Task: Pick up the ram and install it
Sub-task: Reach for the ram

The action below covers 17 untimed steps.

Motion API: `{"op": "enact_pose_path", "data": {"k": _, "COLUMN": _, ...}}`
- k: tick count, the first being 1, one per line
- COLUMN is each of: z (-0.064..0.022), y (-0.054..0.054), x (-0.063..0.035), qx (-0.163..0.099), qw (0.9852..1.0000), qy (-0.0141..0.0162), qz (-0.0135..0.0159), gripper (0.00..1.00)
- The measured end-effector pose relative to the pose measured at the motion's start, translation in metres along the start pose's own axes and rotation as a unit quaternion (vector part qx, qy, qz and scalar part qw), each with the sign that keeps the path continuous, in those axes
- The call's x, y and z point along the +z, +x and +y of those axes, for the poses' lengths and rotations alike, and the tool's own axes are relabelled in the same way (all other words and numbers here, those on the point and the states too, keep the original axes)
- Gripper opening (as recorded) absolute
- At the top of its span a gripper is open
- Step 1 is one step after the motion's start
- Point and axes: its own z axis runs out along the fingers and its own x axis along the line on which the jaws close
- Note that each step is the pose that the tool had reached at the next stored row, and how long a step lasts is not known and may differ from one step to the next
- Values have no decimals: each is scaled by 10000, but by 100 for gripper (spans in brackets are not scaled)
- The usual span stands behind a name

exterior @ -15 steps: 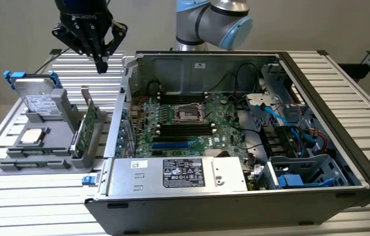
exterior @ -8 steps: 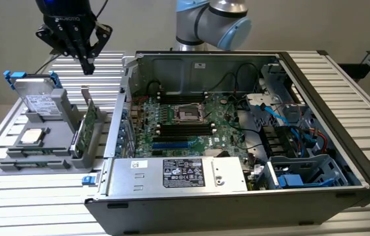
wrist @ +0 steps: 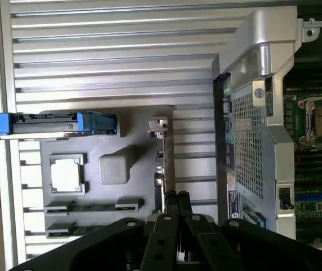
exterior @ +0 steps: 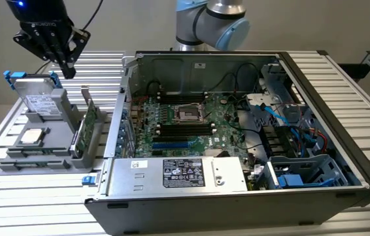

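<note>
- The end effector (exterior: 69, 73) (wrist: 176, 199) is closed, holds nothing, and hangs above the gray holder (exterior: 14, 169) (wrist: 132, 186) on the bench (exterior: 41, 206).
- The ram (exterior: 35, 152) (wrist: 93, 205) sits in a slot of this holder (well apart from the end effector).
- The open computer case (exterior: 237, 196) stands beside the holder.

Bright even light, soft shadows, glare on computer case (wrist: 259, 39).

Black cabled tool (exterior: 69, 73), silver-and-blue arm (exterior: 214, 24)

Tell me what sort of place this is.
Probably a robotics lab bench for PC assembly: an open computer case with motherboard exposed, a gray parts tray holding a hard drive, and a robot arm.
</note>
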Motion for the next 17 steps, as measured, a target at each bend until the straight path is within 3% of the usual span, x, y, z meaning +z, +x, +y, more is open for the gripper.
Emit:
{"op": "enact_pose_path", "data": {"k": 11, "z": -46, "y": 501, "x": 166, "qx": 1, "qw": 10000, "qy": 0, "qz": 8, "gripper": 10}}
{"op": "enact_pose_path", "data": {"k": 17, "z": -150, "y": 736, "x": 254, "qx": -1, "qw": 10000, "qy": 0, "qz": 8, "gripper": 10}}
